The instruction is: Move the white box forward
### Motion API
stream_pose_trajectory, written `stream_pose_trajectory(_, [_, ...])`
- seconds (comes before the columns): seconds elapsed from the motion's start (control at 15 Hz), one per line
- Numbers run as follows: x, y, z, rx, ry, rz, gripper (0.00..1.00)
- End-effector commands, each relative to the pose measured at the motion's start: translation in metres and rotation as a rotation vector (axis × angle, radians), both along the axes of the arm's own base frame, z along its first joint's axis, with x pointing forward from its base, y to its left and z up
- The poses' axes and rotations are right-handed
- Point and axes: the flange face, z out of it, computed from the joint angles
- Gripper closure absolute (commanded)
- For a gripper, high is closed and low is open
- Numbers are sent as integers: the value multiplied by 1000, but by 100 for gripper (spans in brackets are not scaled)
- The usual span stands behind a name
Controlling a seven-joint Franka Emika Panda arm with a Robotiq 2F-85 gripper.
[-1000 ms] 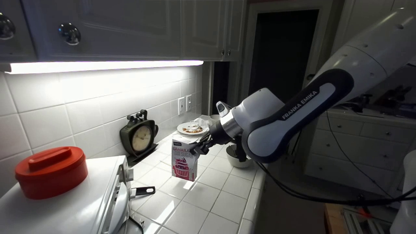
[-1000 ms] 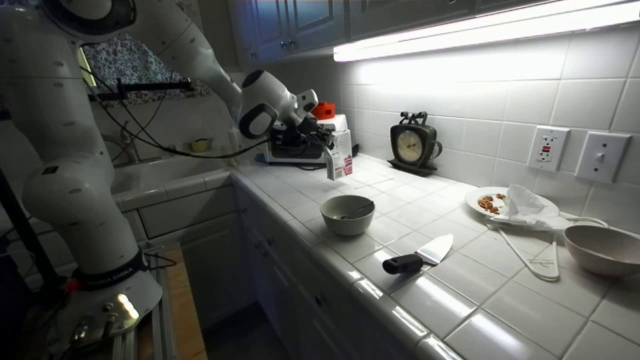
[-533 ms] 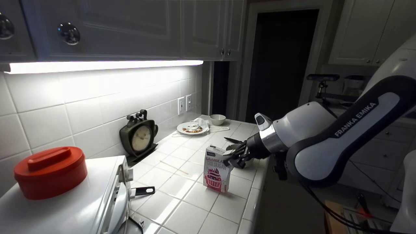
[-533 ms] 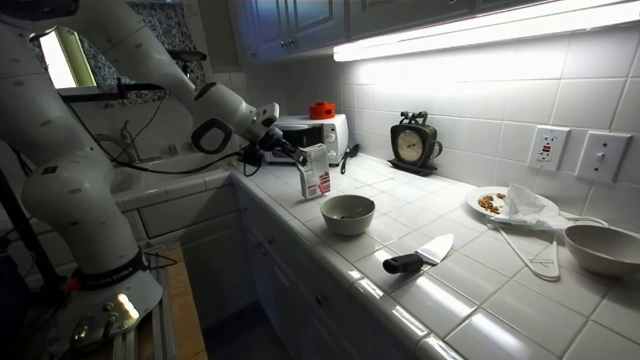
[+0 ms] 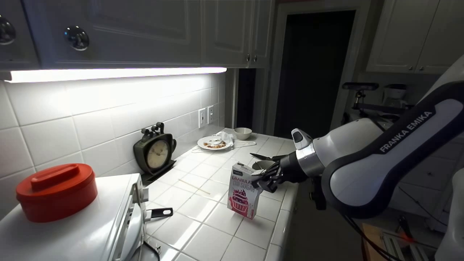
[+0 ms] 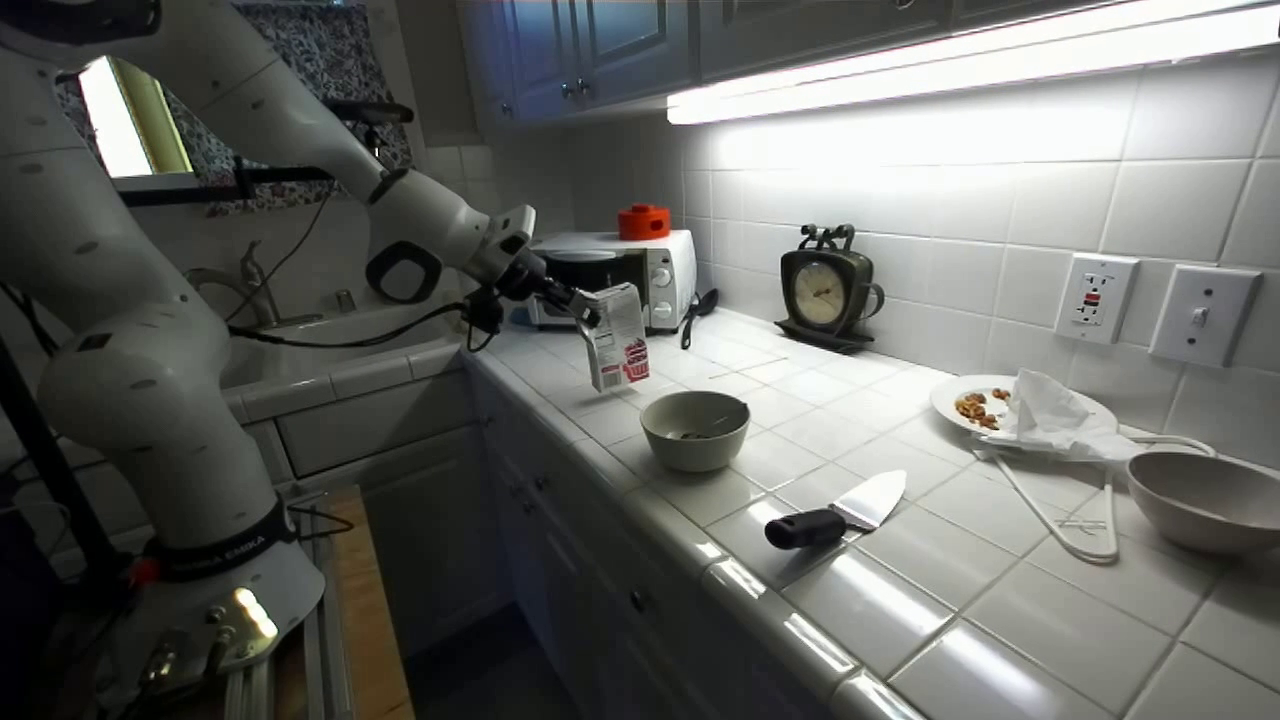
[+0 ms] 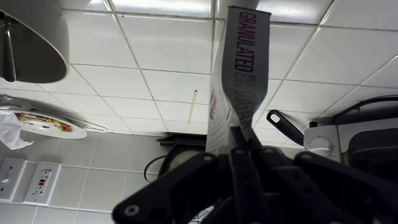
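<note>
Granulated-sugar carton (image 5: 241, 191), tilted near the bowl (image 6: 695, 437), may pivot loose because the claw (image 7: 245, 134) pinches only one upper corner.

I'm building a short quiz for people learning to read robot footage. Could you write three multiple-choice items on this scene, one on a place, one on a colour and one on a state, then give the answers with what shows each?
1. Where is the red container relative to the toaster oven?
A. Inside it
B. On top of it
C. On the counter in front of it

2. What colour is the cake server's handle?
A. Black
B. Red
C. White

3. How does the gripper stand to the white box?
A. Open, well away from it
B. Shut on nothing, beside it
C. Shut on it

1 B: both exterior views show it resting on the upper surface.
2 A: it shows plainly black in an exterior view.
3 C: in the wrist view, the white box narrows where the fingers pinch it.
</note>
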Motion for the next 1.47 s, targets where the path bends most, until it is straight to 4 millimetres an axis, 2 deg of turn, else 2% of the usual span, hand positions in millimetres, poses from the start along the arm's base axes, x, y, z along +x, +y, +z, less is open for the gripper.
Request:
stream_pose_trajectory(0.0, [-4,-6,4,-15,-13,-38,96])
stream_pose_trajectory(0.13, [0,-9,2,-2,3,-46,71])
stream_pose_trajectory(0.53, [14,-14,8,-7,1,-39,30])
stream_pose_trajectory(0.8, [15,-12,10,2,52,22,2])
stream_pose_trajectory(1.0, [13,-13,9,-26,122,121,0])
stream_pose_trajectory(1.13, [12,-18,17,-59,153,155,0])
stream_pose_trajectory(1.27, [14,-22,37,-92,196,177,0])
stream_pose_trajectory(1.4, [25,-21,61,-95,236,201,0])
